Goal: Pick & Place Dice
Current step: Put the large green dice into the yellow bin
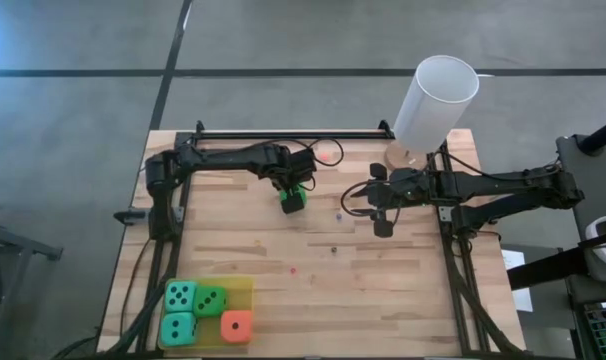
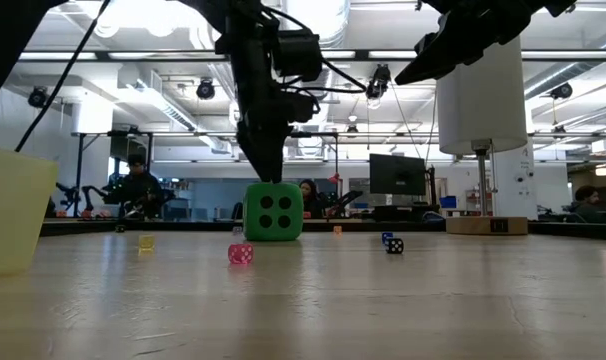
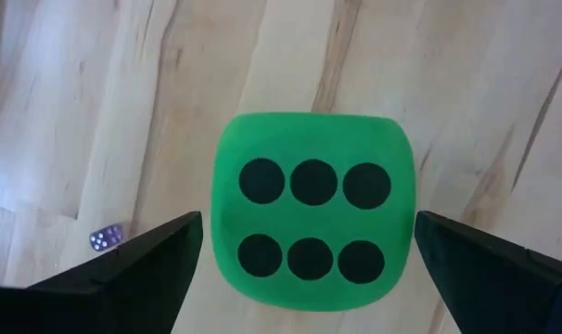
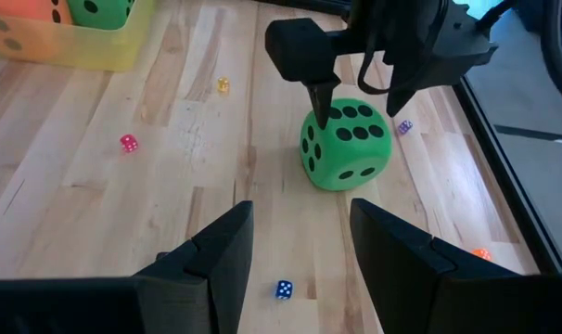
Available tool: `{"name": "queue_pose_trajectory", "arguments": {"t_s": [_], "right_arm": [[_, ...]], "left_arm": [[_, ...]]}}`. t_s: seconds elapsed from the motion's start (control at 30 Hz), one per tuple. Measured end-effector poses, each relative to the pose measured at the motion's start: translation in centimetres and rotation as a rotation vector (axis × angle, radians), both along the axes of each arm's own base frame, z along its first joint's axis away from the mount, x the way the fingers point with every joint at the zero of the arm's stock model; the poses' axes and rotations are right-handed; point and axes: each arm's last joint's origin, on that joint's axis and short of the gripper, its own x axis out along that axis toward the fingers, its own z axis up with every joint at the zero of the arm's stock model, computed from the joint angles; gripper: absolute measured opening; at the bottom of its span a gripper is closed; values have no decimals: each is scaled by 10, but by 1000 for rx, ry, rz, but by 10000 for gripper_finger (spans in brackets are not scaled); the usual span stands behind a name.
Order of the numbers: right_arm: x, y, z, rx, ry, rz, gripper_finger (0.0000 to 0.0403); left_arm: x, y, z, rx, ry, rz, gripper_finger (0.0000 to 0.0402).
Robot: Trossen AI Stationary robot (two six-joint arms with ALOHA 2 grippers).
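pale wood table [image 1: 403, 290] under me, my left gripper [image 3: 309, 255] spread wide, empty, straddling the green die [image 3: 311, 219]: soft, light, best pinched on opposite side faces.

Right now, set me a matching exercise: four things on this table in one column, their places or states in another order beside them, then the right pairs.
Things
1. green soft die with black pips
2. left gripper
3. translucent yellow plastic tray
4. right gripper

Places or states
A. at the table's near left corner, holding four dice
B. alone on the wood near the table's middle
C. open over bare wood, right of the lone die
D. open, fingers either side of the lone die

Pairs: 1-B, 2-D, 3-A, 4-C
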Motion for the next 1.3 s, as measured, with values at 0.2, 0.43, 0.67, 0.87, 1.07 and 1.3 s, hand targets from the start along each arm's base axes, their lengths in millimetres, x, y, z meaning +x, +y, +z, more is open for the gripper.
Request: {"name": "queue_pose_trajectory", "arguments": {"t_s": [0.2,0.43,0.67,0.87,1.07,1.3], "right_arm": [[0,0,0,0,0,0,180],[0,0,0,0,0,0,180],[0,0,0,0,0,1,180],[0,0,0,0,0,1,180],[0,0,0,0,0,0,180],[0,0,0,0,0,1,180]], "left_arm": [[0,1,0,-1,-7,-6,400],[0,1,0,-4,-8,-7,400],[-2,1,-8,-7,3,-8,399],[-5,3,-15,-3,3,3,400],[-4,3,-15,-2,-3,3,399],[-2,-2,-14,-117,-46,83,399]]}}
